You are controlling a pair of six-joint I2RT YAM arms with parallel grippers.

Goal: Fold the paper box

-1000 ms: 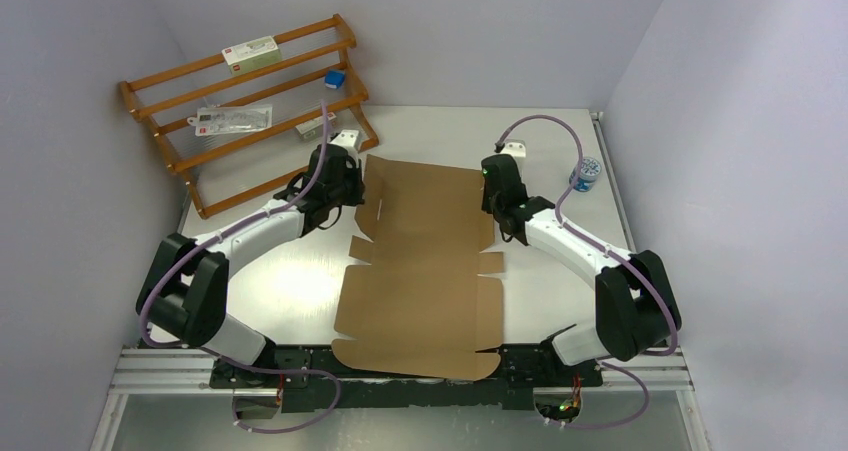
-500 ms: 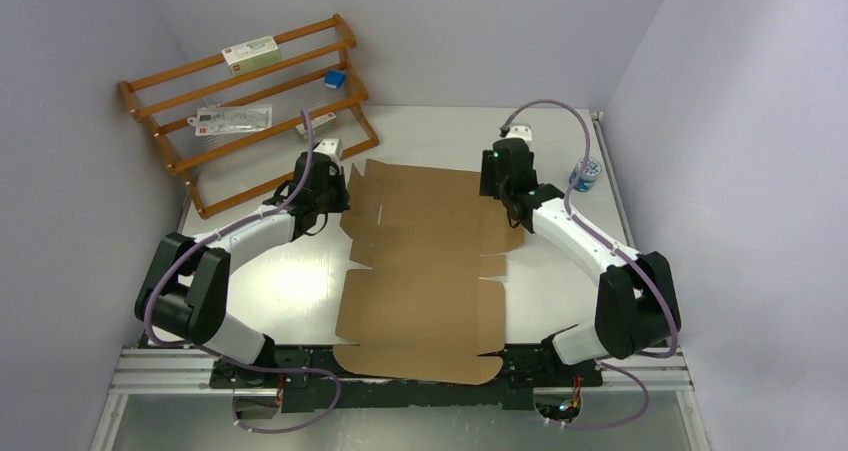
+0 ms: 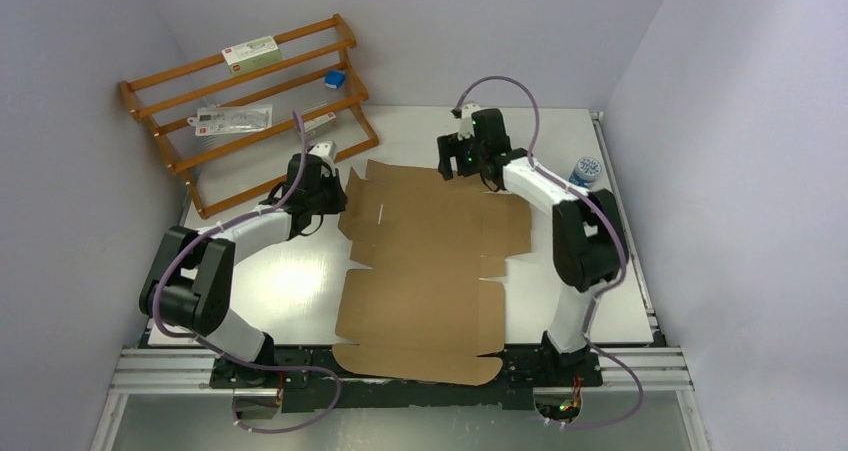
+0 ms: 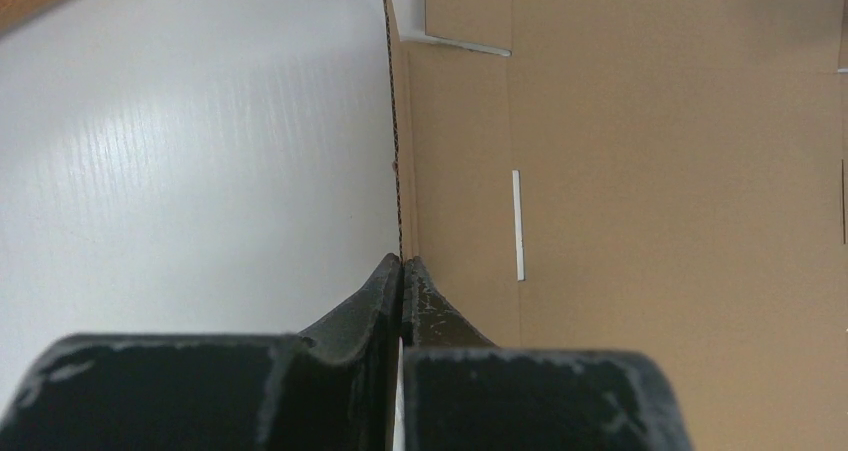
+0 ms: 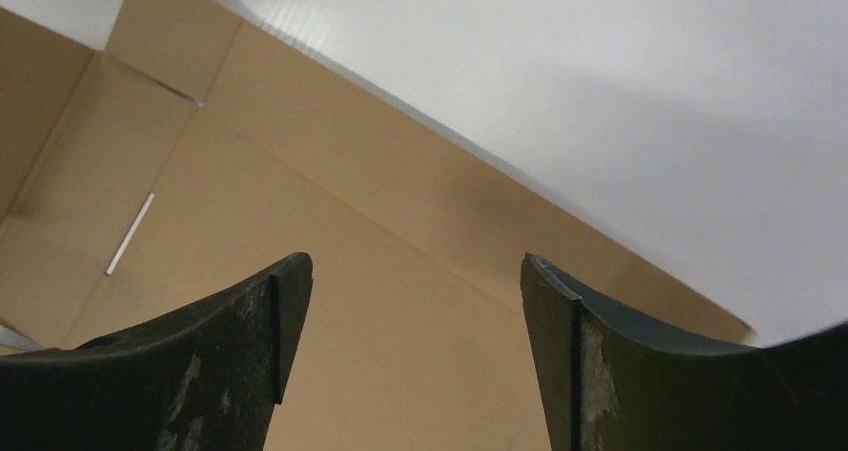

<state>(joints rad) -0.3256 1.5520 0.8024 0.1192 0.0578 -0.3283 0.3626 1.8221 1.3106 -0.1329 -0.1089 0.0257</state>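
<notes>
Left wrist: left gripper (image 4: 402, 263) pinches paper box (image 4: 650, 171) flap; right gripper (image 5: 415, 266) gapes, seemingly empty.

One paper box (image 3: 430, 261), one wooden rack (image 3: 180, 68), one blue cube (image 3: 335, 79) — one small container (image 3: 587, 172).

The top external camera sits high behind the near edge of the table (image 3: 270, 271). It looks down and forward from far, over the whole tabletop up to the back wall (image 3: 450, 31). The left wrist camera sits just behind the left gripper (image 4: 402, 268) and looks forward along it, very near the left edge of the paper box (image 4: 650, 171). The right wrist camera looks out through the right gripper (image 5: 415, 291), close above the box's far edge. All three views share this far part of the cardboard.
</notes>
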